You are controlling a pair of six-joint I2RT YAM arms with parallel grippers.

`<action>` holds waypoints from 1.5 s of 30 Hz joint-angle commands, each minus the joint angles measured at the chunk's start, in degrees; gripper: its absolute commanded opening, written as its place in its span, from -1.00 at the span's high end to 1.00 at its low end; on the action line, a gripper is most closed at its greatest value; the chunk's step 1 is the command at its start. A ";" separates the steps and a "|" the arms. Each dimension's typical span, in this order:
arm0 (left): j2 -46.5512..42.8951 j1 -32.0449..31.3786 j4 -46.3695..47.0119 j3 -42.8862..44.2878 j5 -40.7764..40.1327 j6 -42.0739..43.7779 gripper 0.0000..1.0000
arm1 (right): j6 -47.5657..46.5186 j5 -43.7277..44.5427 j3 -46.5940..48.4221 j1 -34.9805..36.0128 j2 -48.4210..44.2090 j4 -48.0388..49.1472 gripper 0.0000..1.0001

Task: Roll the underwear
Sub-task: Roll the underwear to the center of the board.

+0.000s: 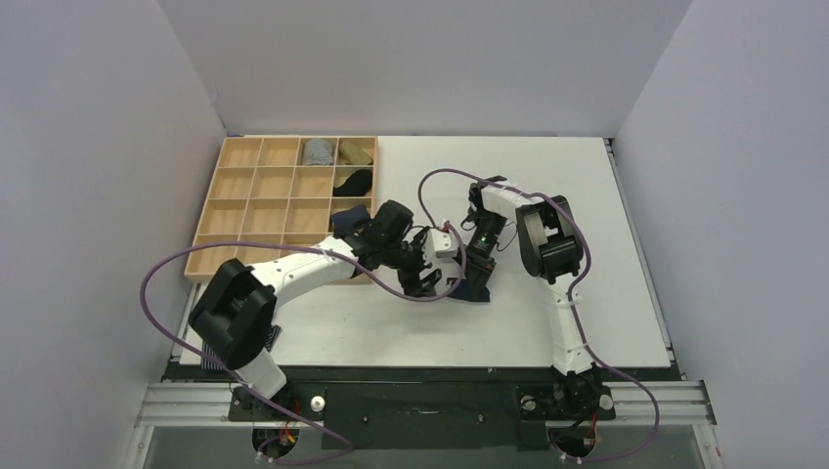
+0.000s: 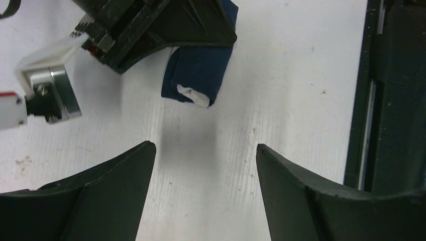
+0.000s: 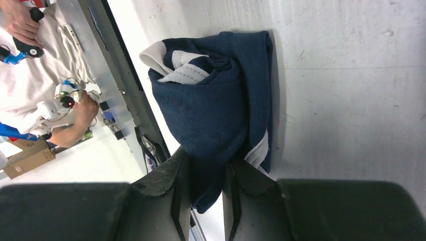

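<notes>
Navy fabric in my right grip: my right gripper (image 3: 207, 163) is clamped on one end of the underwear, solid navy-blue fabric briefs with a white waistband and white trim (image 3: 216, 105). A thick fold of cloth is pinched between my two black fingers.
Left gripper: my left gripper (image 2: 203, 150) hangs open and empty just above the white tabletop (image 2: 301, 100), aimed at the free end of the bundle.
Where the briefs lie: they rest on the table between my two grippers, to the right of the tray. They are gathered into a loose, lumpy roll with the waistband showing at the end away from my right fingers.
How they will handle: I judge them light, soft and limp, with no stiffness of their own. The layers will likely slacken wherever nothing presses on them. The knit should grip my pads well but slide easily on the smooth table.
Where to take hold: I judge the best hold is across the full thickness of the roll, catching every layer. Gripping a single outer flap or the white trim would probably peel the roll open.
Tray: a light wooden tray divided into square cells (image 1: 208, 210) sits at the table's far left.
Tray contents: a grey rolled piece (image 1: 317, 151) and an olive piece (image 1: 355, 150) fill neighbouring far-row cells, and a black item (image 1: 354, 181) sits just nearer. Dark cloth (image 1: 349, 217) shows in the cell beside my left arm, partly hidden. The other visible cells look empty.
</notes>
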 commanded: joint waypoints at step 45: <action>15.87 -13.86 12.55 6.09 -18.71 13.96 -0.71 | 2.32 1.08 3.98 0.95 4.67 1.93 1.00</action>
